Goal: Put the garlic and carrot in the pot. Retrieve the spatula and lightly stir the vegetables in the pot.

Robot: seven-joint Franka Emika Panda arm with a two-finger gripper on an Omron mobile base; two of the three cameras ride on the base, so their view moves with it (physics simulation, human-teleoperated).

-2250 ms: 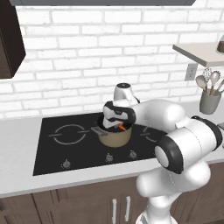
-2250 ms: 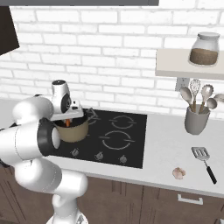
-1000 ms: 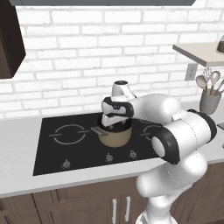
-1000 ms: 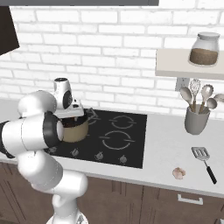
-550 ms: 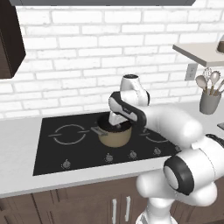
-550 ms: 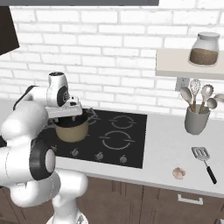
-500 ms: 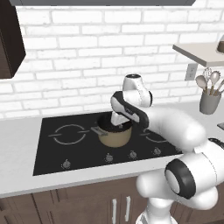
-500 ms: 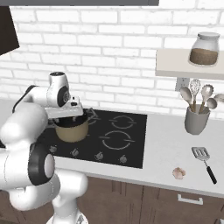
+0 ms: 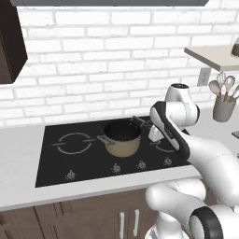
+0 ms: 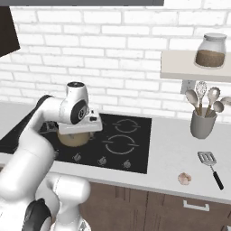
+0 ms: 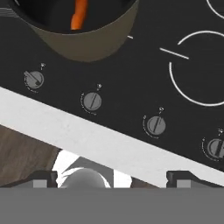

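Observation:
The tan-gold pot [image 9: 122,139] stands on the black hob, and it also shows behind my hand as the pot [image 10: 72,139] and at the top of the hand view as the pot [image 11: 87,39]. The orange carrot [image 11: 78,15] lies inside it. My gripper [image 11: 111,179] is open and holds nothing, its fingertips [image 11: 43,178] spread wide over the hob's front edge, to the right of the pot. The whitish garlic [image 10: 184,178] lies on the counter at the right. Just to the right of it lies the grey spatula [image 10: 210,164].
A grey holder with spoons and a whisk [image 10: 201,122] stands by the wall on the right, under a shelf with a jar [image 10: 210,50]. Several knobs [image 11: 92,101] line the hob's front. The white counter edge [image 11: 65,131] runs below them.
The carrot, at the gripper over the pot two seconds ago, now lies in the pot. My hand has swung off the pot to its right and front, jaws open.

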